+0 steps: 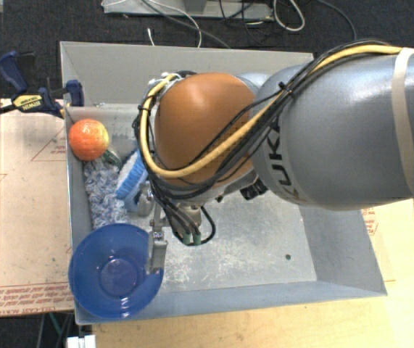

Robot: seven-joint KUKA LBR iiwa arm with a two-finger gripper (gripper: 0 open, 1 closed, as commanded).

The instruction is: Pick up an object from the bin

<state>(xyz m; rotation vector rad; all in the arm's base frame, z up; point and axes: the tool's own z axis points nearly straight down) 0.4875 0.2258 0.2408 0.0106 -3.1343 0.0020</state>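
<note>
gripper point(156, 256) low at the right rim of a blue bowl point(109, 274) in the near-left corner of the bin point(279, 230).
it hangs under the arm's orange cover point(199, 122); how far open it is, or whether it has hold of anything, cannot be told. an orange ball point(88, 138) lies by the left wall, with a blue-and-white speckled heap point(104, 191) between ball and bowl.

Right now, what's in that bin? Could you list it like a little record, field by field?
bin: grey metal
blue bowl: upright, lower-left corner
orange ball: upper-left corner
blue brush-like thing: between ball and bowl
blue-white speckled stuff: along left wall
robot arm: enters from right, tip beside bowl's right rim
</note>
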